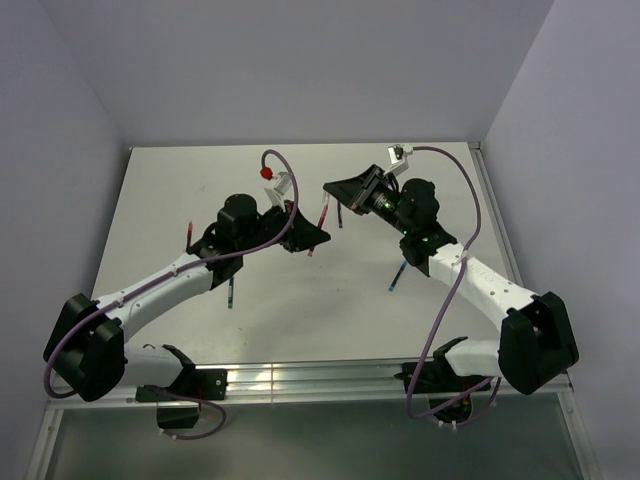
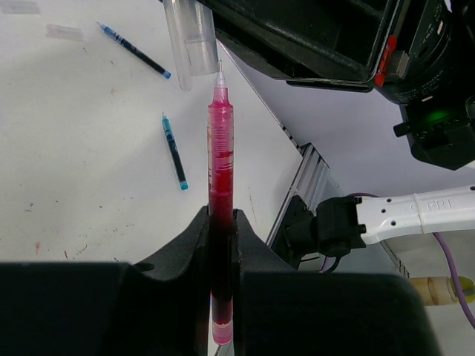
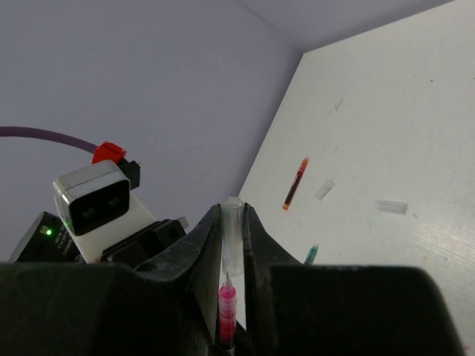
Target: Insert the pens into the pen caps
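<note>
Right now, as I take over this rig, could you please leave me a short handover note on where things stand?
Left gripper: shut on the red pen, tip pointing at the cap.
Right gripper: shut on a clear pen cap.
The pen tip is at the cap's mouth, not yet seated.
On the table: blue pen, teal pen, dark red pen, loose cap, another cap.
Done: no capped pen in view.
Left: join this pair, then the others.

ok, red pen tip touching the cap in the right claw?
Cannot tell. Both wrist views put the red pen tip at the cap mouth; neither shows contact or a gap.
</note>
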Robot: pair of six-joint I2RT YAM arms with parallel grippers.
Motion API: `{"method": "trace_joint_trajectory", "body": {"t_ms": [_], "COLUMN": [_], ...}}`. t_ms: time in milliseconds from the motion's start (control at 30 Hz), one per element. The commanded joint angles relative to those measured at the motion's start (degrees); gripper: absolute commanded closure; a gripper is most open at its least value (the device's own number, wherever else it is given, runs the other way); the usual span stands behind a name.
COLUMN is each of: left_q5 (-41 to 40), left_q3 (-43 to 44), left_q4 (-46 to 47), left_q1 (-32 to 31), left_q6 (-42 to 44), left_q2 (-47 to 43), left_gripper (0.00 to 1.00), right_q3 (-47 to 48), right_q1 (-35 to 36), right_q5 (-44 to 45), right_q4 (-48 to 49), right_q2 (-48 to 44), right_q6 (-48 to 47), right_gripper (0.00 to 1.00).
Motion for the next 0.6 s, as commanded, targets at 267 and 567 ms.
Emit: {"method": "trace_joint_trajectory", "body": {"t_ms": [267,567], "left_q5": [0.21,1.61], "left_q3": [0.91,1.00], "left_q4": [1.64,1.72], "left_q1": [0.40,0.40], "left_q6": [1.21,1.03], "left_q2": [-1.88,-1.00], "left_gripper": [1.00,1.00], "right_q3": [1.54,2.06], "right_q1": [0.08,-1.14], "right_q5": [0.89,1.50], "right_q4": [1.68,0.80], "right_q2": [0.18,-0.09], "right_q6": [-0.89,-1.51], "right_gripper": [1.00,1.00]}}
